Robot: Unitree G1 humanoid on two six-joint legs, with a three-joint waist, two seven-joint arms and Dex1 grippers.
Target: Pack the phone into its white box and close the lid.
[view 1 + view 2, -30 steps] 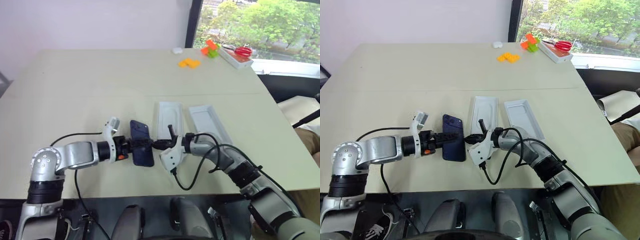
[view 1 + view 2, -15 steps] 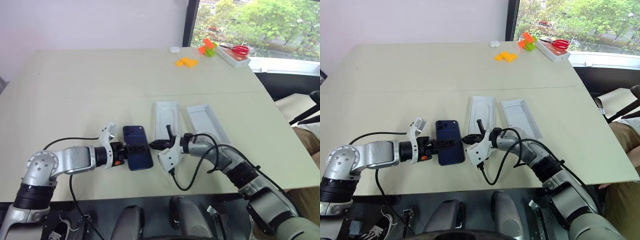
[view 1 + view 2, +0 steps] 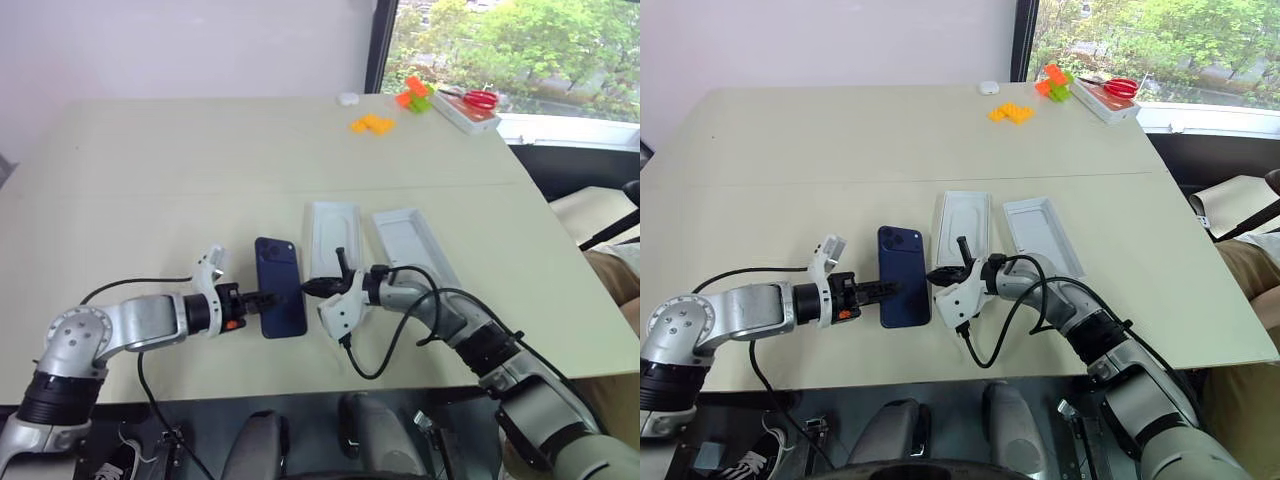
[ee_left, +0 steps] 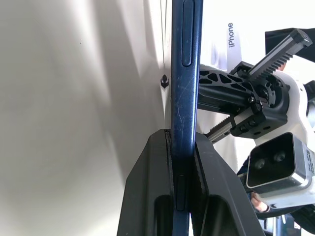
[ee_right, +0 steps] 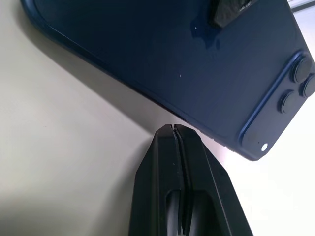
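Above matte table [image 3: 150, 170], glossy slab – phone [image 3: 280, 286]

Left hand [image 3: 902, 287] clamped; right hand [image 3: 933, 276] pinched closed.

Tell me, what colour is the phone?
Dark navy blue: the phone shows best in the right eye view.

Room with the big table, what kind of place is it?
Probably an office or lab room. There is a wide pale table, a big window with green trees outside, and red scissors and orange blocks lying at the table's far edge.
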